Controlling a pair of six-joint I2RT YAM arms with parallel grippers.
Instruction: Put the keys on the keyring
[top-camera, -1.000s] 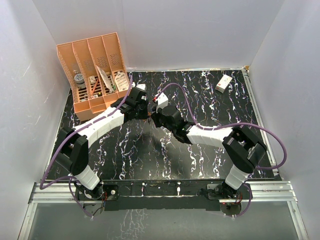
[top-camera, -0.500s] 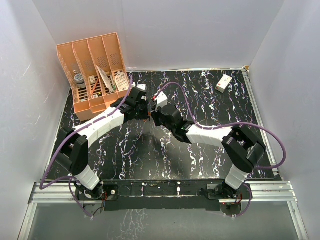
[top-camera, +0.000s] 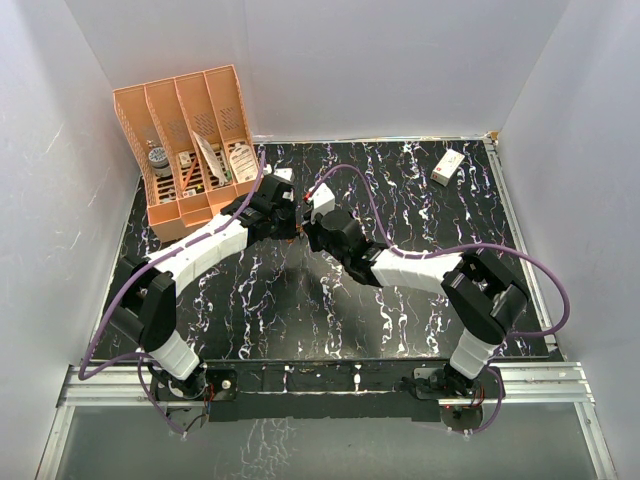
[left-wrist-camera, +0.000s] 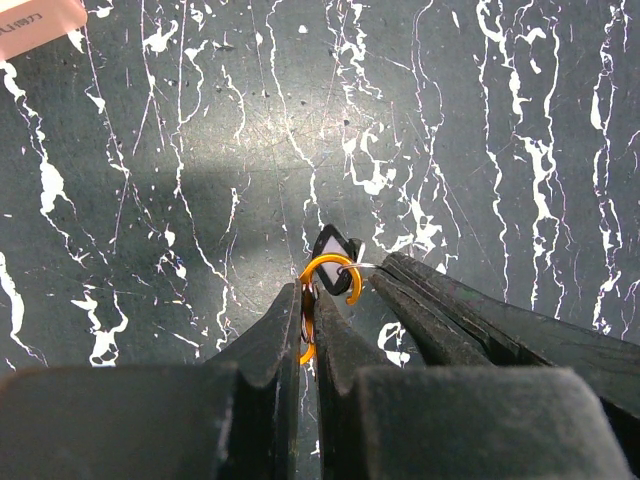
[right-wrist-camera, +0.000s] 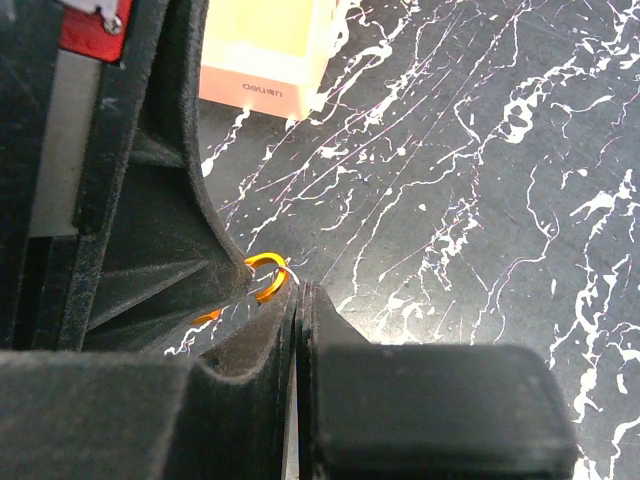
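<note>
1. Evidently the left gripper (left-wrist-camera: 307, 300) has its jaws clamped on the keyring (left-wrist-camera: 325, 260) by its lower end, so the open hook points up at the centre of the left wrist view.
2. The right gripper (right-wrist-camera: 297, 292) has its jaws pressed together, seemingly pinching the silvery wire of the keys (left-wrist-camera: 334, 247) — their dark piece touches the hook's top.
3. At the upper left of the top view, the orange organizer (top-camera: 178, 214) holds small items in its slots — too small to name.

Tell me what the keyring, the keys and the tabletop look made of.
The keyring: thin glossy orange wire with bright highlights, likely coated metal. The keys: dark piece with a silvery glint, probably metal; too small to be sure. The tabletop: black with white veining, fine scratches and a soft sheen; stone or printed laminate, cannot tell.
</note>
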